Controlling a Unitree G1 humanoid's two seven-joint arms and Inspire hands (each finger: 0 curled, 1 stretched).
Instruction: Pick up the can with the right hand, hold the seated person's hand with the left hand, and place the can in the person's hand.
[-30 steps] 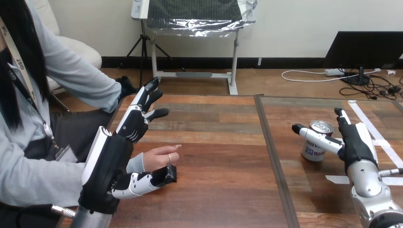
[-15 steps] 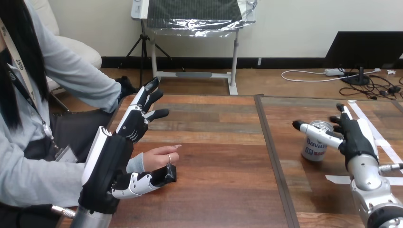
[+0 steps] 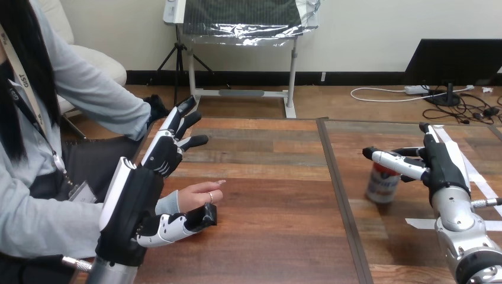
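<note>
The can (image 3: 380,184), white and blue with a red band, stands on the right half of the wooden table (image 3: 278,195), leaning a little. My right hand (image 3: 441,168) is at its top: the thumb lies across the near side, the fingers curl behind it. The can's lid is hidden by the thumb. At the left, my left hand (image 3: 164,155) has its fingers straight, pointing away over the table. Its thumb is on the near side of the person's hand (image 3: 198,196), which rests palm down between thumb and fingers.
A dark seam (image 3: 338,195) runs front to back down the table's middle. White tape strips (image 3: 467,168) lie on the wood by my right wrist. The person sits at the left edge.
My right hand's fingers have curled round the can's top, and the can has shifted slightly left and tilted. The left hand and the person's hand have hardly moved.
</note>
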